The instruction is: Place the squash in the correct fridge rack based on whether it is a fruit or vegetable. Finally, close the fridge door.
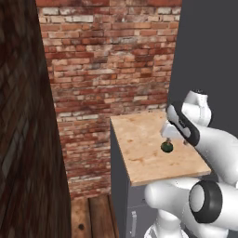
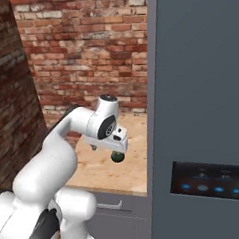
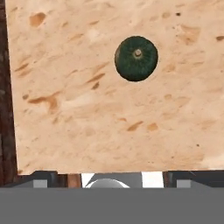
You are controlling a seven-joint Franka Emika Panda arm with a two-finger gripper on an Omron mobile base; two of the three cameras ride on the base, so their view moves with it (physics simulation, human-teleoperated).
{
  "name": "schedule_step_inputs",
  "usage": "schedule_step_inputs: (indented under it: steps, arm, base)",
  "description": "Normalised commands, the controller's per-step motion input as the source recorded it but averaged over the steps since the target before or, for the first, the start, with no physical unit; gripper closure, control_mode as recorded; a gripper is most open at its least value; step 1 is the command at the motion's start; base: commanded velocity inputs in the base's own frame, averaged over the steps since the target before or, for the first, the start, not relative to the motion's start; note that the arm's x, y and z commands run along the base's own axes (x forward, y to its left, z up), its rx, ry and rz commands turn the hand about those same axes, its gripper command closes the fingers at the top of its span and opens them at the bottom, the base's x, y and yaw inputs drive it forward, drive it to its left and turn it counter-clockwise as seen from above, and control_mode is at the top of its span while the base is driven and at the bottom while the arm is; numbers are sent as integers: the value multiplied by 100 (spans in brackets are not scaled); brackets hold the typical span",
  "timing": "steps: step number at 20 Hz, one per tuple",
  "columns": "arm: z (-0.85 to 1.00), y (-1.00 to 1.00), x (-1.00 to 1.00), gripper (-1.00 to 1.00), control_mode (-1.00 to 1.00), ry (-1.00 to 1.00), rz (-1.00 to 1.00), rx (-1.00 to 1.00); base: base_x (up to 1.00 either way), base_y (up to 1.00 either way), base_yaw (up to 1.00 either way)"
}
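Hand view looks straight down on the squash (image 3: 136, 58), stem up, at about one o'clock on the pale wooden desk (image 3: 78, 109), resting free with nothing touching it. Left base view places the gripper (image 1: 170, 136) above the desk, off to one side of the squash (image 1: 167, 147); whether its jaws stand wide or narrow cannot be told. Right base view shows the same hover beside a grey door bearing a black display panel (image 2: 210, 181). Judged stage: approach to the first pick. The next move calls for shifting across over the squash while descending, and closing around the ball's middle.
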Motion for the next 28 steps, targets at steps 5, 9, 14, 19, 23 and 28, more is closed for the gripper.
schedule_step_inputs:
  steps: [5, 9, 14, 19, 23, 28]
  arm:
    - [-42, 2, 31, -100, -100, 25, -21, -4]
    - [-34, 0, 32, -100, -100, 5, -11, 0]
    - [-41, -2, 30, -100, -100, 0, -1, 0]
    - [-37, -5, 16, -100, -100, -3, 0, 0]
    - [-14, -18, 1, -100, -100, -3, 0, 0]
    - [-2, -15, 6, -100, -100, 0, -1, 0]
  base:
    - [0, 0, 0]
    - [0, 0, 0]
    - [0, 0, 0]
    - [0, 0, 0]
    - [0, 0, 0]
    - [0, 0, 0]
